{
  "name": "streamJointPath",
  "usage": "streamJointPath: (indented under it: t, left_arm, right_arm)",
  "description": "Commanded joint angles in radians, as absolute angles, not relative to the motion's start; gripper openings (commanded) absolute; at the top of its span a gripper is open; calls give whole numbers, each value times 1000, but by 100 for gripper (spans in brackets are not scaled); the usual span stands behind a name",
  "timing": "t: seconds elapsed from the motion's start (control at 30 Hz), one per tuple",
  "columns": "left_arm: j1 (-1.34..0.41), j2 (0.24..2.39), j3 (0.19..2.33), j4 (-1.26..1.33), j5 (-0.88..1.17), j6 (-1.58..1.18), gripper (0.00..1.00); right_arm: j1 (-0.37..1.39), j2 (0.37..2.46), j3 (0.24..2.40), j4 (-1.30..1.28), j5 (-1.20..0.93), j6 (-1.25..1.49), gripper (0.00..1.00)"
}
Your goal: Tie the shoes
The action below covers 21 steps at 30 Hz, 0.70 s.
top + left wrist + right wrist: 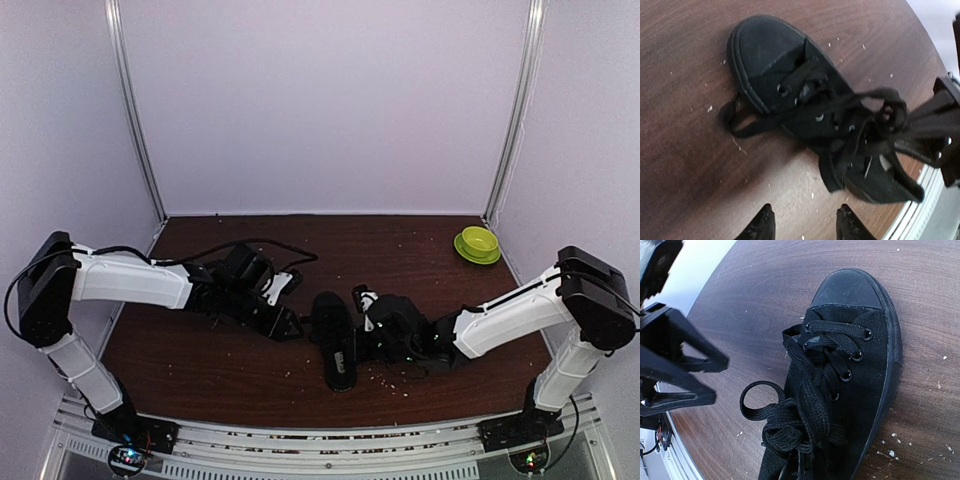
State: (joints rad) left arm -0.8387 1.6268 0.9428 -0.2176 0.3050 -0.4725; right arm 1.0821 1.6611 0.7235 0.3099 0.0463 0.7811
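Observation:
The black shoe (337, 345) lies on the brown table, toe toward the back wall. Its thin black laces (799, 421) are bunched in a loose knot over the tongue, and one loop (733, 119) hangs onto the table beside the toe. My left gripper (805, 209) hovers open just left of the shoe with only bare table between its fingers. My right gripper (368, 318) is at the shoe's right side, shut on the lace bundle near the knot (888, 114); its own fingertips do not show in the right wrist view.
A green bowl (478, 244) stands at the back right corner. Pale crumbs (395, 377) dot the table around the shoe. The metal front rail (330, 445) runs close behind the heel. White walls enclose three sides.

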Motion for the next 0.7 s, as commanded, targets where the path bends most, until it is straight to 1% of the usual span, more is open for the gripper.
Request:
streamJointPath:
  t: [0.0,0.1,0.23,0.3,0.37,0.43,0.6,0.63,0.67]
  left_arm:
    - [-829,1680,978,0,303,-638,47]
    - [-828,1737,993,35,332,-669,51]
    - [-828,1792,1022,21,349,-673,52]
    - [-829,1810,1030,10,355,-670,50]
    - [-828,1816,1027,17,374,-671,47]
    - [-828,1817,1021,28,392,-673,40]
    - [-829,1793,997,20,417,-695,4]
    - [-829,1778,989,20,415,-702,0]
    - [-828,1756,977,20,411,-709,0]
  right_arm:
    - [1080,1681,747,304,42,773,0]
    - [1081,1683,748,306,42,772,0]
    - [1081,1689,752,307,43,770,0]
    - [1080,1692,753,307,43,769,0]
    - [1080,1694,758,305,42,767,0]
    - [1080,1698,761,303,42,764,0]
    - [1080,1700,765,299,44,765,0]
    - [1079,1699,764,296,46,764,0]
    - [1079,1697,765,293,49,764,0]
